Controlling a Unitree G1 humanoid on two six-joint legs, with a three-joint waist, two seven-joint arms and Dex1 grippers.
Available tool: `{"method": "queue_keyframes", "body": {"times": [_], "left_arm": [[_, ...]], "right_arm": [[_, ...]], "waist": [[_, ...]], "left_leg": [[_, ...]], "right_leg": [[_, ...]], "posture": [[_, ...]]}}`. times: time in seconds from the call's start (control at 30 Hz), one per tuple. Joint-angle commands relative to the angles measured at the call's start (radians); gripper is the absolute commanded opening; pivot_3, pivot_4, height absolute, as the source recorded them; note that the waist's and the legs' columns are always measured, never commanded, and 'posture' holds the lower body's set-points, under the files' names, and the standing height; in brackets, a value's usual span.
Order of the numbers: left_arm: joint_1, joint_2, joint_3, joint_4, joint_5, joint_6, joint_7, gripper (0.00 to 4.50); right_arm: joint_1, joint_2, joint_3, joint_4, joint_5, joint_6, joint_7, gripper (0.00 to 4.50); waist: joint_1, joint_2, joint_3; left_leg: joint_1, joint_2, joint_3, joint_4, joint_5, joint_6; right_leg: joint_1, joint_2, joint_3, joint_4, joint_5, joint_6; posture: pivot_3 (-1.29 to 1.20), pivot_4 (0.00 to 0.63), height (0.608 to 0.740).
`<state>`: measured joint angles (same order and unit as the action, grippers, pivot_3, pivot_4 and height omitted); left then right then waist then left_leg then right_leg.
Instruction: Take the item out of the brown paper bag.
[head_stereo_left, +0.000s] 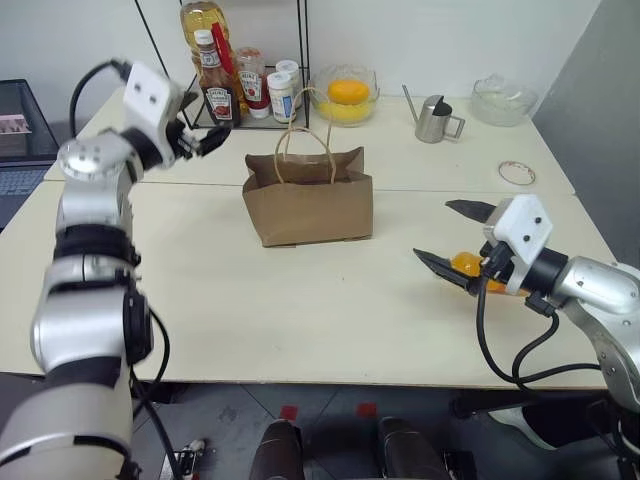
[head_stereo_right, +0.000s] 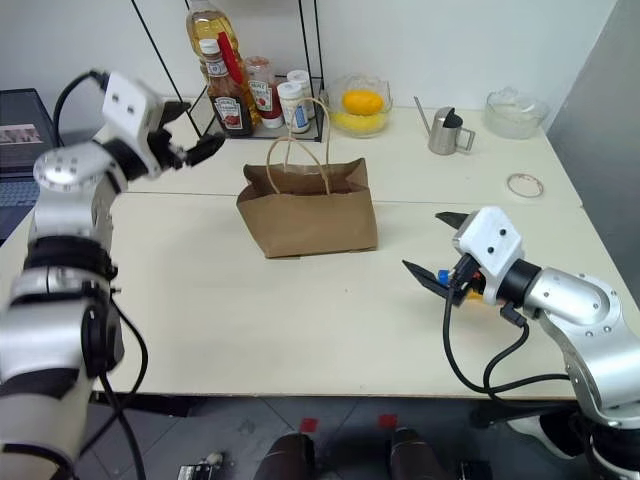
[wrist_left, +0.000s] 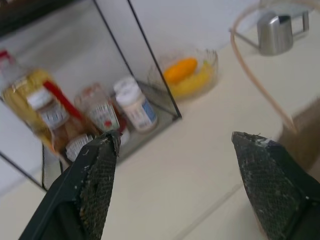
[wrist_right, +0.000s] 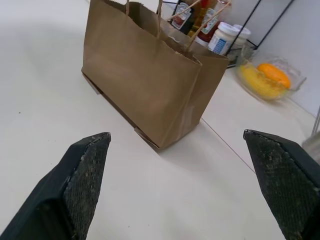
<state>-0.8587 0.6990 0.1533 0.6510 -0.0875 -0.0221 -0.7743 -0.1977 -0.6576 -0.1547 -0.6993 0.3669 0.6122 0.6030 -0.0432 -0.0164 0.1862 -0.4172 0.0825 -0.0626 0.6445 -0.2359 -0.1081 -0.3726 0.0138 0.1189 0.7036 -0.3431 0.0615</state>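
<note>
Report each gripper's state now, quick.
Left gripper: jaws open, holding nothing, raised near the condiment rack.
Right gripper: jaws open wide, gripping nothing; the small orange item lies on the table by it.

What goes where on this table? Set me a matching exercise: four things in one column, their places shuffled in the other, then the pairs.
Things:
1. brown paper bag
2. item
3. ketchup bottle
4. metal jug

Places:
A. at the back left of the table
B. upright in the middle of the table
C. out of the bag, by the right gripper
D. at the back, just right of the glass bowl

Pairs: 1-B, 2-C, 3-A, 4-D
</note>
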Motion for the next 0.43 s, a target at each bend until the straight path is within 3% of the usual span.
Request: {"method": "queue_keyframes", "body": {"times": [0.03,0.27,0.43], "left_arm": [[0.236,0.003,0.095,-0.39,-0.089,0.187,0.063,3.77],[0.685,-0.076,0.193,-0.847,-0.17,0.412,0.19,3.77],[0.744,-0.112,0.202,-0.929,-0.198,0.441,0.231,3.77]], "right_arm": [[0.07,0.07,-0.049,-0.044,-0.019,-0.055,-0.092,4.5],[0.195,0.151,-0.069,-0.009,-0.02,-0.158,-0.109,4.5],[0.183,0.14,-0.055,0.025,-0.025,-0.175,-0.093,4.5]], "waist": [[-0.001,0.0,0.0],[0.013,-0.001,-0.001],[0.016,-0.001,-0.001]], "left_leg": [[0.0,0.0,0.0,0.0,0.0,0.0],[0.002,0.0,0.0,0.001,-0.001,0.003],[0.004,-0.001,0.0,0.001,-0.001,0.003]], "right_leg": [[0.0,0.0,0.0,0.002,0.0,-0.001],[0.001,0.0,0.0,0.003,-0.001,-0.001],[0.003,0.0,0.0,0.003,-0.001,-0.001]], "posture": [[0.0,0.15,0.74],[0.0,0.15,0.74],[0.0,0.15,0.74]]}}
